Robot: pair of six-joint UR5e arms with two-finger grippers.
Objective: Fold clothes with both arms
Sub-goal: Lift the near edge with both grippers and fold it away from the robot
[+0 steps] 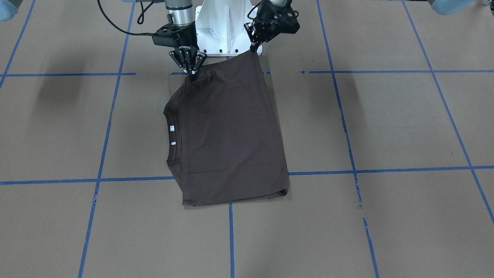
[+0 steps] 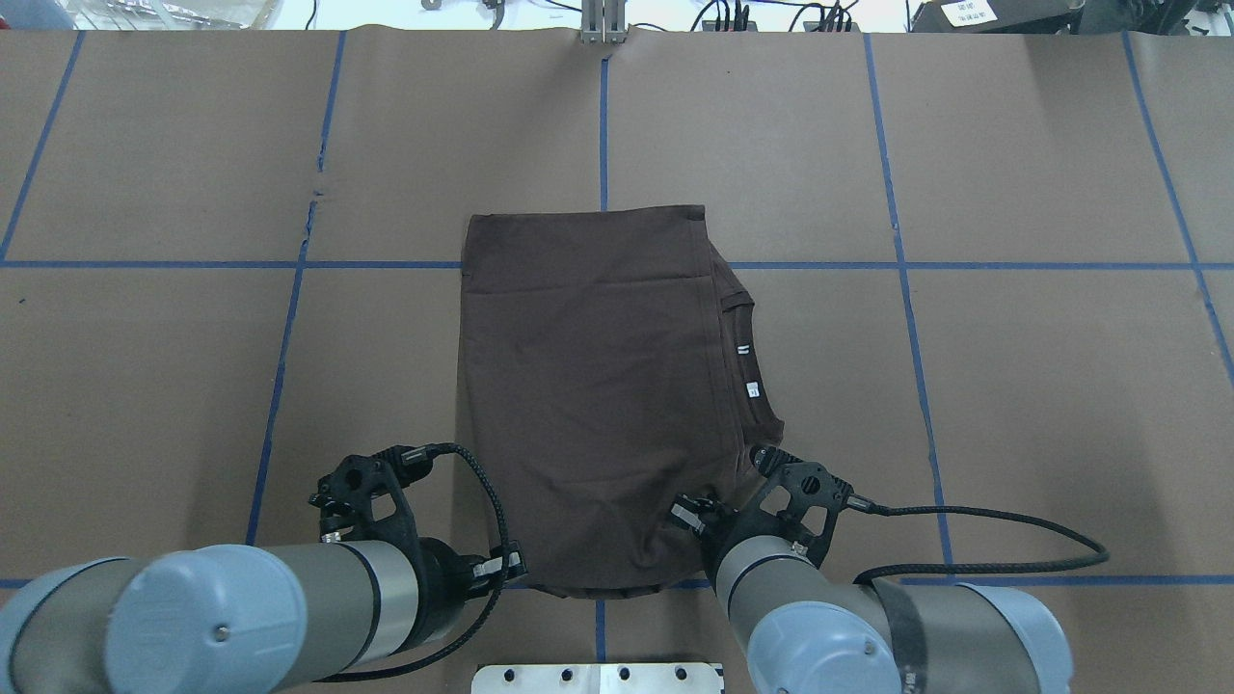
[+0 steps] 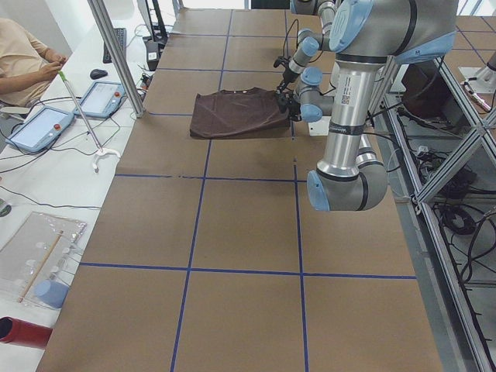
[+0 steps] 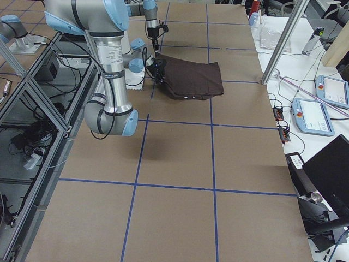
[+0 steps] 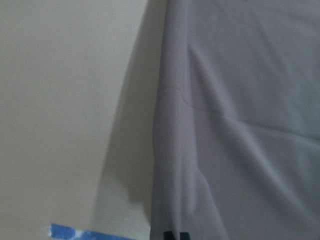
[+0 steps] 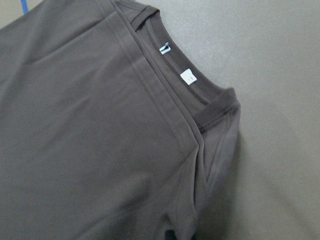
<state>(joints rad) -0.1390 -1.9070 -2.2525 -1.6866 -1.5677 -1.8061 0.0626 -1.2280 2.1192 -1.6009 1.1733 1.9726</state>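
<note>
The dark brown T-shirt (image 1: 231,135) lies folded on the brown table, its collar and white neck tags (image 1: 172,127) toward my right side. Its edge nearest the robot is lifted at both corners. My left gripper (image 1: 253,49) is shut on the corner at the view's right. My right gripper (image 1: 191,73) is shut on the corner by the collar. From overhead the shirt (image 2: 598,386) spreads forward from both wrists, and the right gripper (image 2: 689,511) sits over its near edge. The left wrist view shows cloth (image 5: 240,125) hanging beside bare table. The right wrist view shows the collar and tags (image 6: 188,77).
The white pedestal base (image 1: 224,27) stands just behind the grippers. Blue tape lines (image 1: 231,239) grid the table. In the left side view an operator (image 3: 23,54) sits by control tablets (image 3: 39,128) beyond the table's far edge.
</note>
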